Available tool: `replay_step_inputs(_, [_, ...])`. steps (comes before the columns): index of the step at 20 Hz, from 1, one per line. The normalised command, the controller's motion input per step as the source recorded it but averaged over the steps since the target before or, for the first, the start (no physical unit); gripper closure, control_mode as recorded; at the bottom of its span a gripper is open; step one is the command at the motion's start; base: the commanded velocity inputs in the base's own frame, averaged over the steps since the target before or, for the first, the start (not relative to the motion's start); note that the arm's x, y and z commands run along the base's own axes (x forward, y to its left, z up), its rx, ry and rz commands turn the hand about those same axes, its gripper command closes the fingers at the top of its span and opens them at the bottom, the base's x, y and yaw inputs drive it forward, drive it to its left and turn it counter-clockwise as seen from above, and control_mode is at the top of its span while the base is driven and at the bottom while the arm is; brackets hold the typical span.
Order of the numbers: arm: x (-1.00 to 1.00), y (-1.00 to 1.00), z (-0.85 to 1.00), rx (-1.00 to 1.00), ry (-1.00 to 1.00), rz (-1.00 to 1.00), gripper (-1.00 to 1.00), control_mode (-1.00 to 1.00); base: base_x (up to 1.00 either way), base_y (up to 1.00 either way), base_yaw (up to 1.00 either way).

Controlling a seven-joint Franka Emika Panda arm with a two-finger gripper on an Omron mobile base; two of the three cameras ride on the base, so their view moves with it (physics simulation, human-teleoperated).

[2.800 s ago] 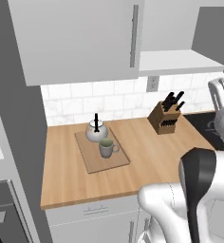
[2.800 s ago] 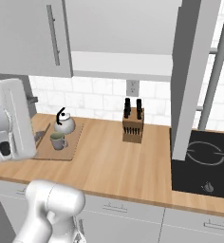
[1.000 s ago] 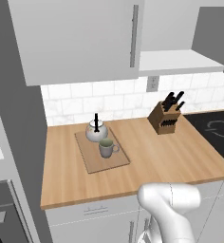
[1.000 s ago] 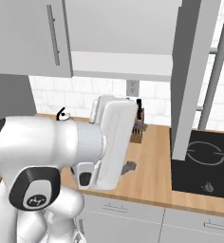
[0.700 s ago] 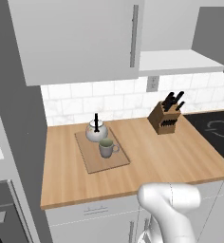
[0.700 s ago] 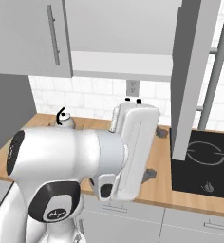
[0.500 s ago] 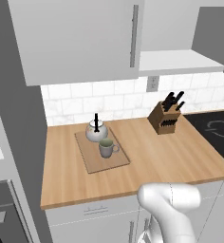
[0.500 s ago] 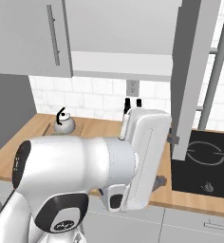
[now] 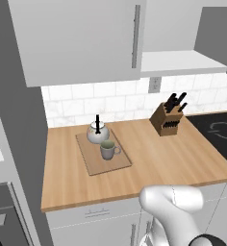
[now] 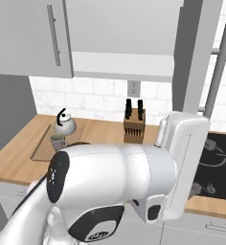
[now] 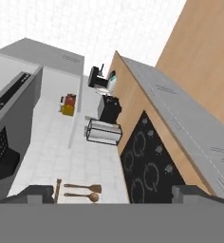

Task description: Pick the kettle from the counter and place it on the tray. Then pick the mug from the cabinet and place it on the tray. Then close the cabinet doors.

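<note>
On the wooden tray (image 9: 104, 157), left of the knife block (image 9: 167, 119), the kettle (image 9: 97, 133) and the grey-green mug (image 9: 107, 150) already stand close together, kettle nearer the tiled wall, so I judge both placements done. Above the tray, one cabinet door (image 9: 81, 41) lies flat with its bar handle (image 9: 134, 36) at its right edge; right of it a white shelf (image 9: 180, 61) is exposed, so closing looks unfinished. The other door (image 10: 198, 52) stands edge-on right of the knife block, with my own arm bulking in front of it. My fingers (image 11: 113, 193) point away along the far table, over a hob (image 11: 149, 163), toaster (image 11: 103, 131) and wooden spoons (image 11: 80, 191); their tips sit wide apart, holding nothing.
</note>
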Motion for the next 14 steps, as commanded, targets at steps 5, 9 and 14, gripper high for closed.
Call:
replay_step_inputs(5, [0.27, -0.33, 0.01, 0.0, 0.07, 0.02, -1.0, -1.0, 0.0, 0.0, 0.0])
replay_step_inputs(9, [0.4, -0.22, 0.0, 0.0, 0.01, 0.07, -1.0, -1.0, 0.0, 0.0, 0.0])
replay_step_inputs(14, [0.37, -0.12, 0.0, 0.0, 0.02, 0.13, -1.0, -1.0, 0.0, 0.0, 0.0])
